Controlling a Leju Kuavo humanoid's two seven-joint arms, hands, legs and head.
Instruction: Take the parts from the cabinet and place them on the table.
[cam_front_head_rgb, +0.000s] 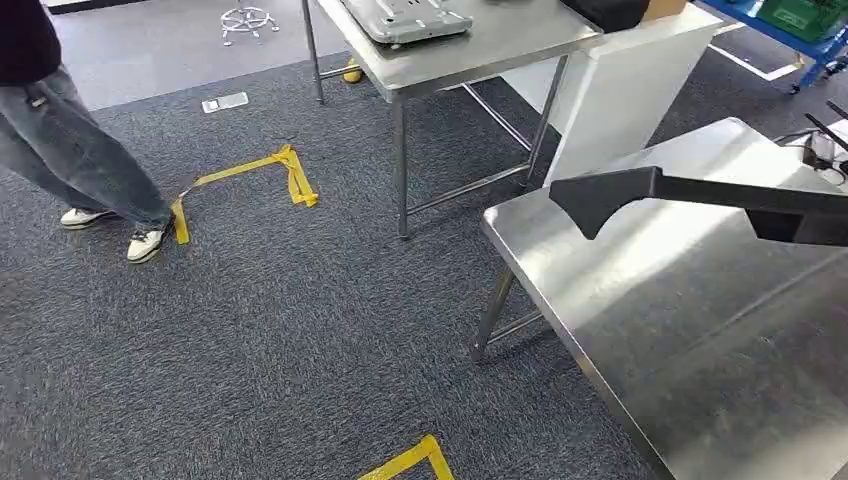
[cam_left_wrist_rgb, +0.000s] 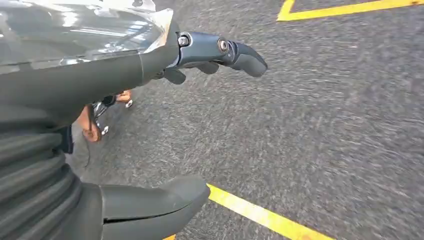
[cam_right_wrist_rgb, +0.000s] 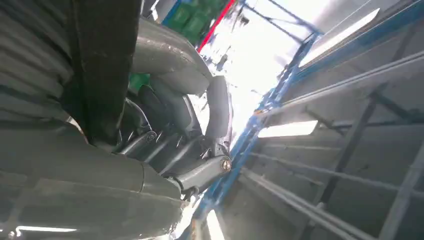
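Right hand grips a long black part above the steel table; left hand spread, empty

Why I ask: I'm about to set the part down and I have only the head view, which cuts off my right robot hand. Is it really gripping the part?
Observer: Yes. In the right wrist view the right robot hand has its fingers curled around the black part.
Operator: And the left robot hand, is it carrying anything?
Observer: No. The left wrist view shows the left robot hand holding nothing, thumb and fingers apart.
Operator: What is under it?
Observer: Grey carpet with a strip of yellow tape, not a table.
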